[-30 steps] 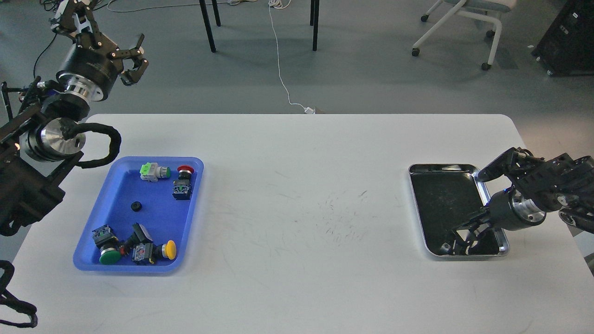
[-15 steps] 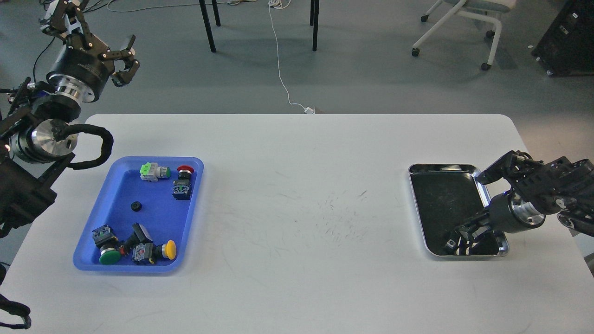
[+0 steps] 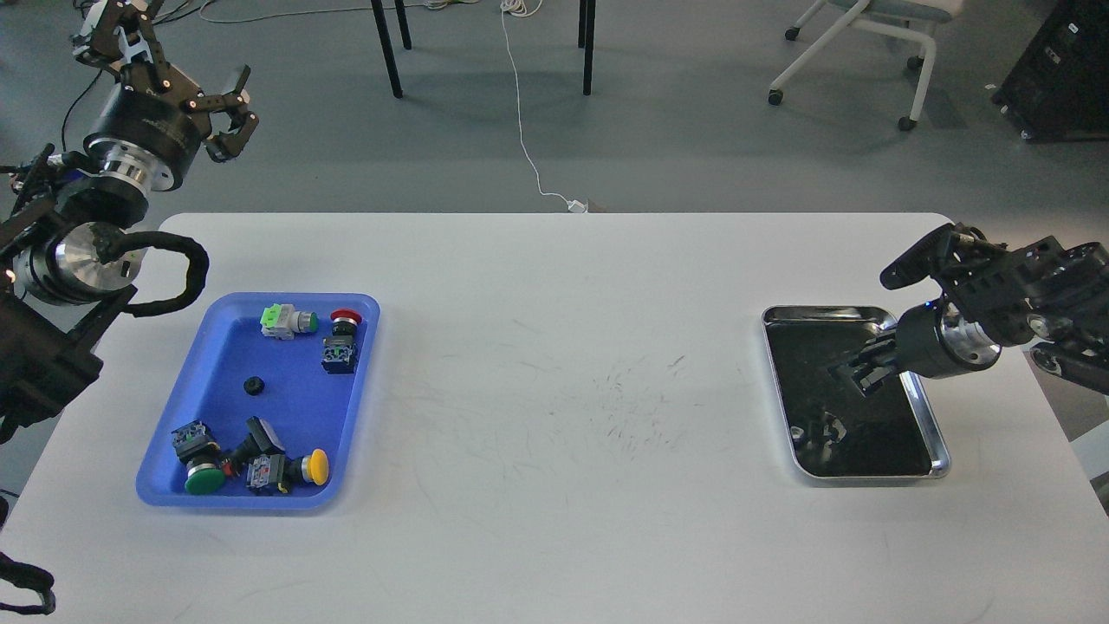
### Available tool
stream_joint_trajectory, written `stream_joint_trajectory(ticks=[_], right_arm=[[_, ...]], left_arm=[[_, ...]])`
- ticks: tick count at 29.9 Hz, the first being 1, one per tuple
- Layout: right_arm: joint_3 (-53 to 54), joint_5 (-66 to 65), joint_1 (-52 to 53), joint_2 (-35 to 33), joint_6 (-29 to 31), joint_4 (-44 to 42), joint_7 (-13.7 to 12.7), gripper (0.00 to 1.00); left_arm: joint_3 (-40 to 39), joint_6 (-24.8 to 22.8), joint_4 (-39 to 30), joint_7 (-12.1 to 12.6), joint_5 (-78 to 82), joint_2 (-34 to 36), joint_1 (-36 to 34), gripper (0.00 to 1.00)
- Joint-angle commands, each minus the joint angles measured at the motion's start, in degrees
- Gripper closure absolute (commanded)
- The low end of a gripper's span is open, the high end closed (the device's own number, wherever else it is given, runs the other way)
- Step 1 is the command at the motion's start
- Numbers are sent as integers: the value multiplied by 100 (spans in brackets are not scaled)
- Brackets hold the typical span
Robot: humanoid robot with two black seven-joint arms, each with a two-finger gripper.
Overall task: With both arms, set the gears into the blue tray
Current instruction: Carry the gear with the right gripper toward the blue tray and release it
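**A:** Where does your left arm sit?

**B:** Your left gripper (image 3: 227, 111) is raised off the back-left corner of the counter (image 3: 554, 390), out over the floor, well apart from the blue tray (image 3: 223, 394). Its jaws stand spread and nothing is between them.

**A:** And your right one?

**B:** Your right gripper (image 3: 858, 371) hangs over the steel tray (image 3: 940, 459), above its dark inside toward the far half. It shows dark against dark, the jaws nearly shut, so you cannot tell whether they hold anything.

**A:** Where is the gear?

**B:** You have one gear (image 3: 253, 386) lying flat on the floor of the blue tray, near its middle, apart from everything else in there. Around it lie the push-button switches: a green-capped one (image 3: 288, 321) and a red-capped one (image 3: 342, 338) at the far end, a big green cap (image 3: 201, 478) and a yellow cap (image 3: 318, 466) at the near end.

**A:** Anything in the steel tray?

**B:** Some small dark shape (image 3: 819, 431) sits in its near-left part, but against the shiny black bottom you cannot tell a gear from a reflection.
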Motion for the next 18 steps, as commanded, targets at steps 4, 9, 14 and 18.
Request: stream_joint_trajectory(ticks=[4, 9, 14, 18], right_arm=[[295, 862, 199, 1197, -49, -18, -52, 87], [304, 1110, 59, 2173, -409, -211, -52, 87], [304, 1180, -266, 3027, -646, -721, -52, 87], [304, 1180, -600, 3466, -778, -1020, -43, 86]], left_arm=[[34, 0, 0, 17, 0, 13, -17, 2], [52, -9, 0, 17, 9, 127, -18, 2], [61, 0, 0, 17, 9, 136, -26, 2], [70, 0, 0, 26, 9, 171, -18, 2]])
